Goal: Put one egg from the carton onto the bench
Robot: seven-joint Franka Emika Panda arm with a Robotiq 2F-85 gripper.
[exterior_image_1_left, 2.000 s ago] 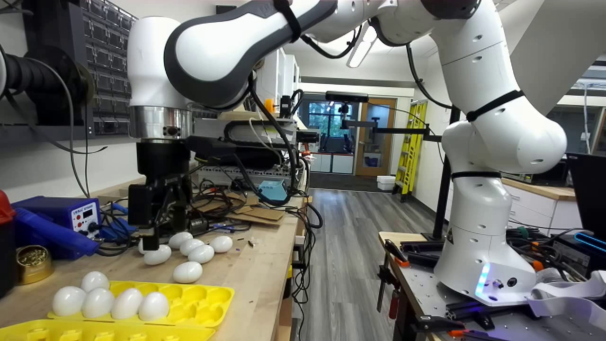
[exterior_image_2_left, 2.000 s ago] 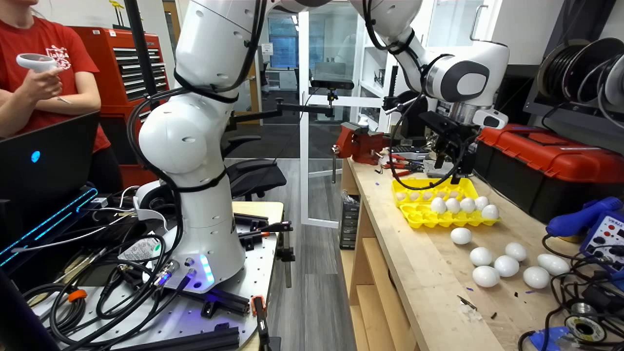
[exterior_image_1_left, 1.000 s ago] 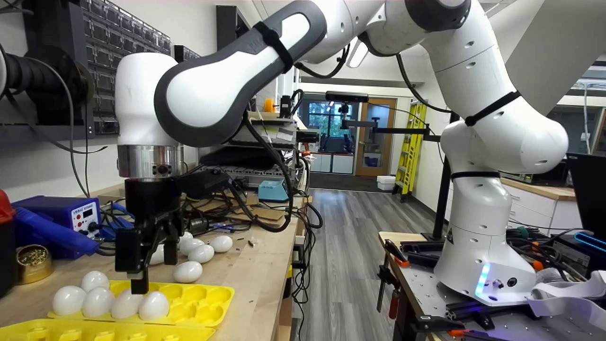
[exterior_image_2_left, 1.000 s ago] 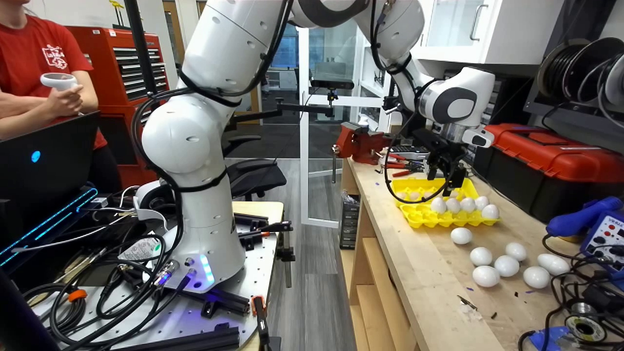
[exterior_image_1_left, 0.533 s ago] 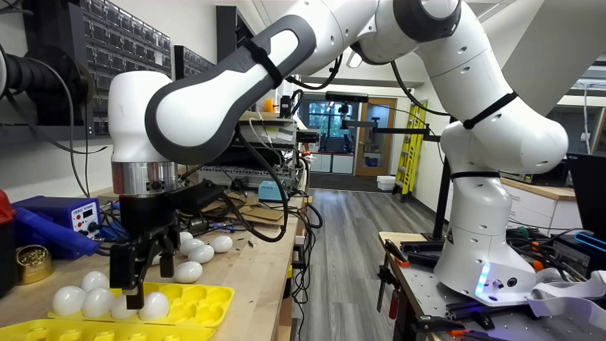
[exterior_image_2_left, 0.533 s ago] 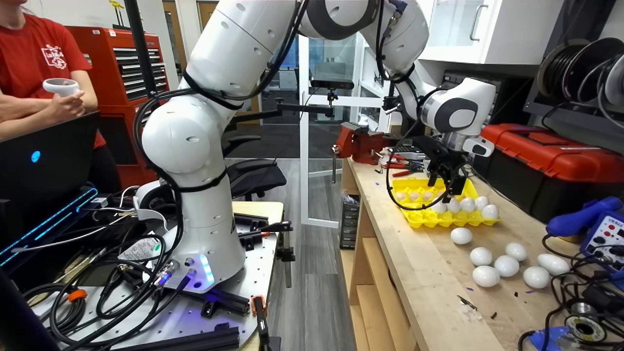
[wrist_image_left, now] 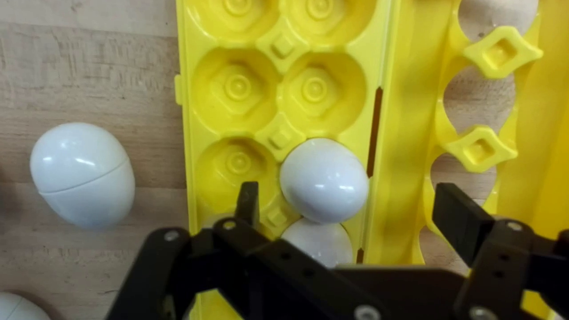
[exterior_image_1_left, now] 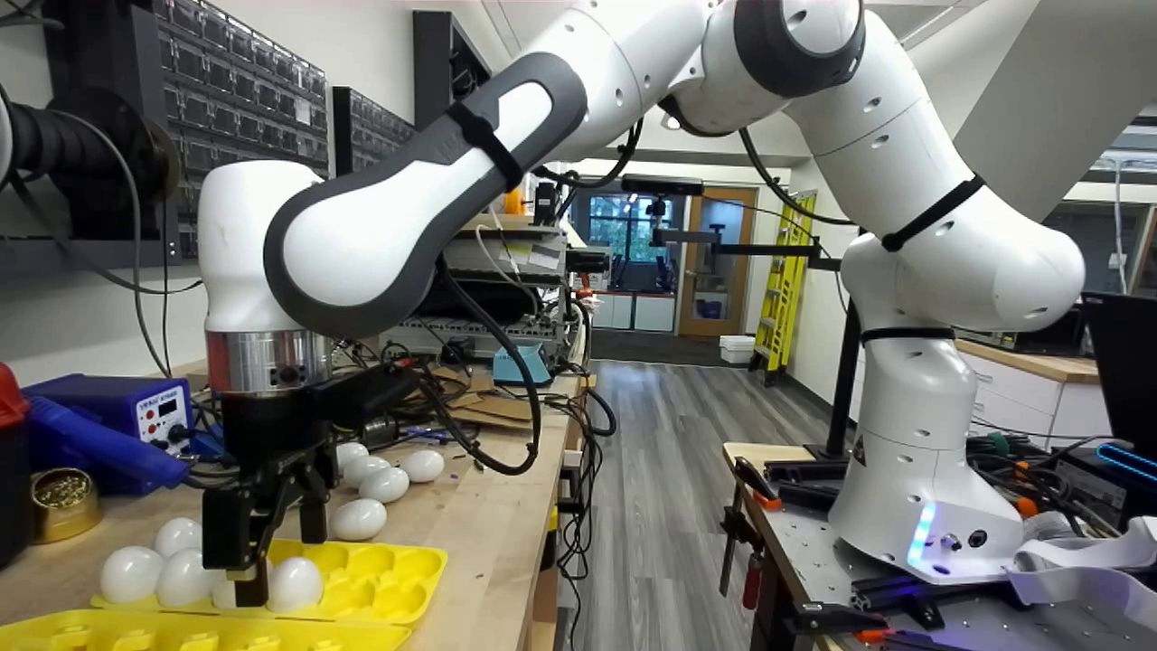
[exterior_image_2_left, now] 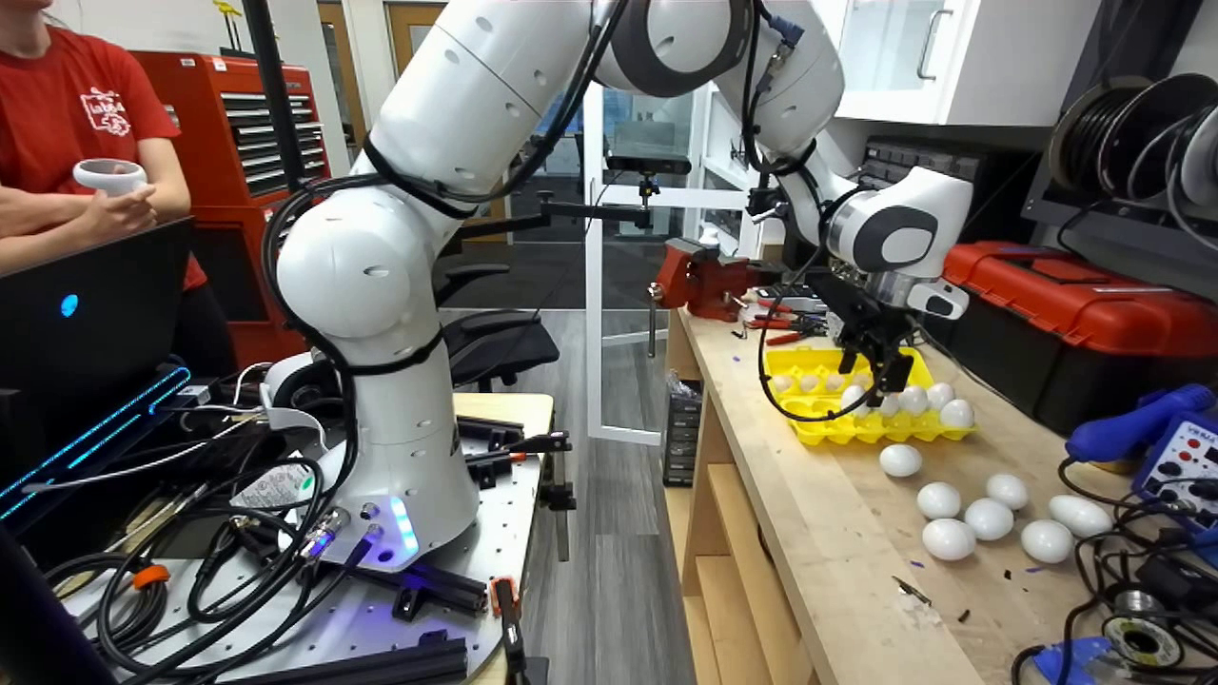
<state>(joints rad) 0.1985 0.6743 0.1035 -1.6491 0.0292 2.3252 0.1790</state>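
Note:
The yellow carton (exterior_image_1_left: pixel 398 565) lies open on the light-wood bench (exterior_image_1_left: pixel 470 565), its lid folded back. It holds several white eggs; the end egg (exterior_image_1_left: pixel 295 585) also shows in the wrist view (wrist_image_left: pixel 324 180). My gripper (exterior_image_1_left: pixel 282 562) points down, low over the carton. In the wrist view the gripper (wrist_image_left: pixel 353 209) is open and empty. One finger is over the cups beside the end egg, the other over the lid; a second egg (wrist_image_left: pixel 318 242) is partly hidden behind the gripper. In an exterior view the gripper (exterior_image_2_left: pixel 875 376) partly covers the eggs.
Several loose white eggs lie on the bench beside the carton, the nearest one (exterior_image_2_left: pixel 900 460) close to its edge. A red and black toolbox (exterior_image_2_left: pixel 1075 314) stands behind the carton. A blue soldering station (exterior_image_1_left: pixel 117 425) and cables (exterior_image_1_left: pixel 407 380) are further along. A red vise (exterior_image_2_left: pixel 704 281) stands beyond.
My gripper has come down from above the carton to low over the carton's eggs, fingers open. The carton and eggs have not moved.

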